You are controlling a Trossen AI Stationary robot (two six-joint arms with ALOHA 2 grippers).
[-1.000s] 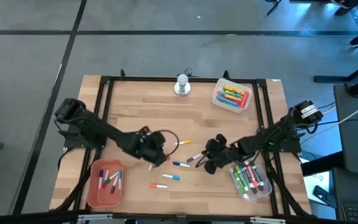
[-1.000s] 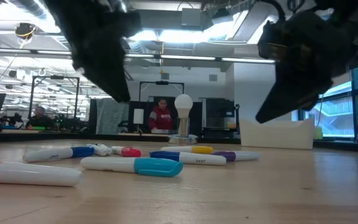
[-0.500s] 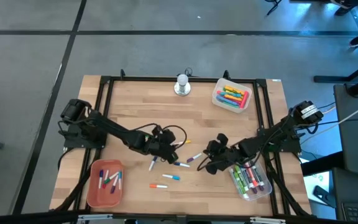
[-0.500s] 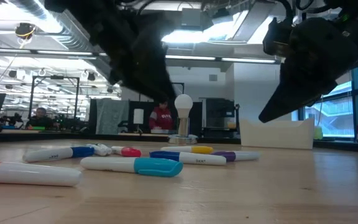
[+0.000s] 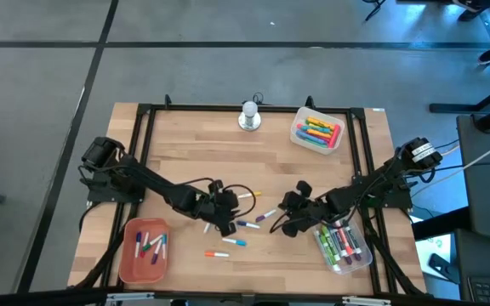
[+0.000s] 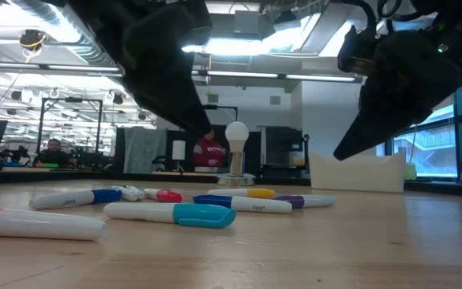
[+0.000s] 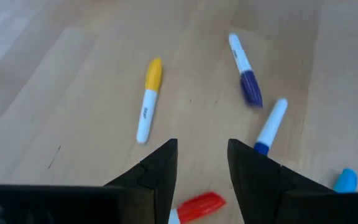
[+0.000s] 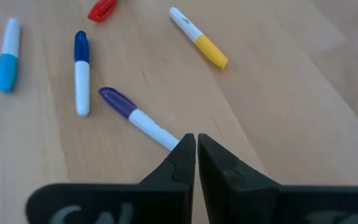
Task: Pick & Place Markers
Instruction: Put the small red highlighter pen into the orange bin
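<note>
Several loose markers lie flat on the wooden table (image 5: 185, 144) between my two grippers: a yellow-capped one (image 5: 249, 195), a purple-capped one (image 5: 264, 216), a blue-capped one (image 5: 247, 224), a light-blue-capped one (image 5: 234, 241) and an orange-capped one (image 5: 217, 253). My left gripper (image 7: 202, 152) is open and slants down above a red-capped marker (image 7: 197, 205), which shows between its fingers. In the low view this gripper (image 6: 200, 127) is clear of the table. My right gripper (image 8: 195, 140) is shut and hangs above the white end of the purple-capped marker (image 8: 135, 115); its tip (image 6: 339, 152) is off the table too.
A salmon bowl (image 5: 126, 255) holding markers sits at the near left. A clear bin (image 5: 357, 259) of markers stands at the near right, and a white tray (image 5: 298, 134) of coloured markers at the far right. A white light bulb on a silver base stands at the far middle.
My left gripper has moved a little toward the table's right, over the loose markers, and its wrist has rolled and tipped further down. The markers have not moved.
</note>
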